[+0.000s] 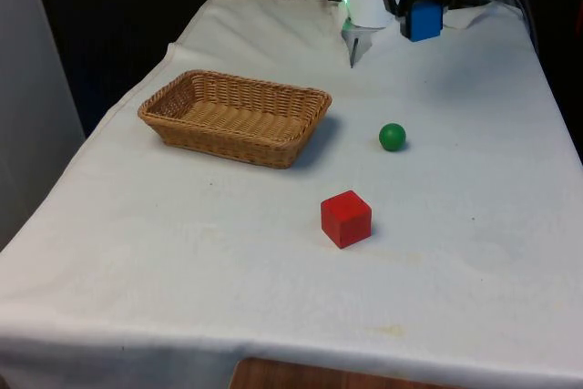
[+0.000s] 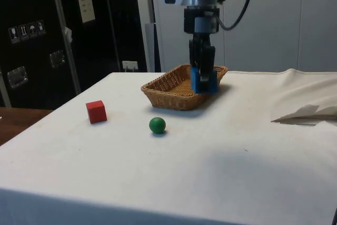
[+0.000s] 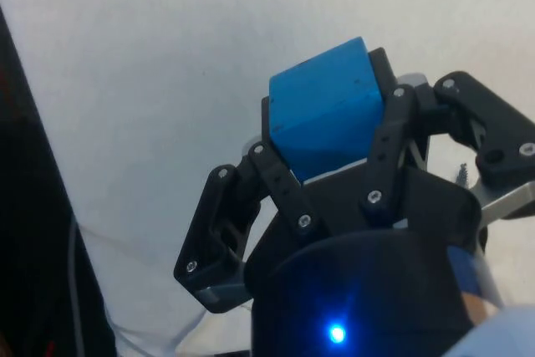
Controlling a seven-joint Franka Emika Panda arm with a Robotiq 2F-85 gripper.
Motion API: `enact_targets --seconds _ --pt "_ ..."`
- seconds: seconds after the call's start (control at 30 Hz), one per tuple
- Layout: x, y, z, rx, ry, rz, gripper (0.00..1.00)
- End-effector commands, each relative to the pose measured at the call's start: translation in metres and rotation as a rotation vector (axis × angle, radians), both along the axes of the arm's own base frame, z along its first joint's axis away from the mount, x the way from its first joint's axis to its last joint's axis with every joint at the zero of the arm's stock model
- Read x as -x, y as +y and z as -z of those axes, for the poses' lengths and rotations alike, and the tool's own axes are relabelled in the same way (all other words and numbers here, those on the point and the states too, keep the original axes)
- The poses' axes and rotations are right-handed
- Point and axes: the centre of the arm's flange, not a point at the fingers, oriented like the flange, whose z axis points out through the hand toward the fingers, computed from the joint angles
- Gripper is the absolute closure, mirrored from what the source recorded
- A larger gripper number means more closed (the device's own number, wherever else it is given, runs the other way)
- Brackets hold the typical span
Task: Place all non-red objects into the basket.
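Note:
My gripper [image 1: 423,14] hangs above the table's far end, shut on a blue cube [image 1: 424,20]. In the side view the blue cube [image 2: 204,80] hangs in the gripper [image 2: 204,75] in front of the basket. The wrist view shows the blue cube [image 3: 326,109] clamped between the two black fingers [image 3: 276,181] of the gripper [image 3: 330,135], over white cloth. A wicker basket [image 1: 235,117] stands at the front view's left, with nothing in it. A green ball [image 1: 392,137] lies on the cloth to the basket's right. A red cube [image 1: 345,219] sits nearer the camera.
The white cloth is rumpled into folds [image 2: 305,111] near the robot's base. The basket [image 2: 181,91], the green ball [image 2: 157,125] and the red cube [image 2: 96,111] stand well apart from each other in the side view.

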Motion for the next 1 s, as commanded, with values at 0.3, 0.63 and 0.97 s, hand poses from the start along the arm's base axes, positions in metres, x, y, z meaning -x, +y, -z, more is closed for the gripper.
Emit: enact_targets --seconds 0.3,0.63,0.97 --pt "-0.014 0.003 -0.003 0.011 0.006 -0.003 0.97" --pt "-0.034 -0.021 -0.004 0.000 0.010 0.000 0.97" --pt "-0.047 -0.047 -0.001 -0.009 0.008 0.013 0.97"
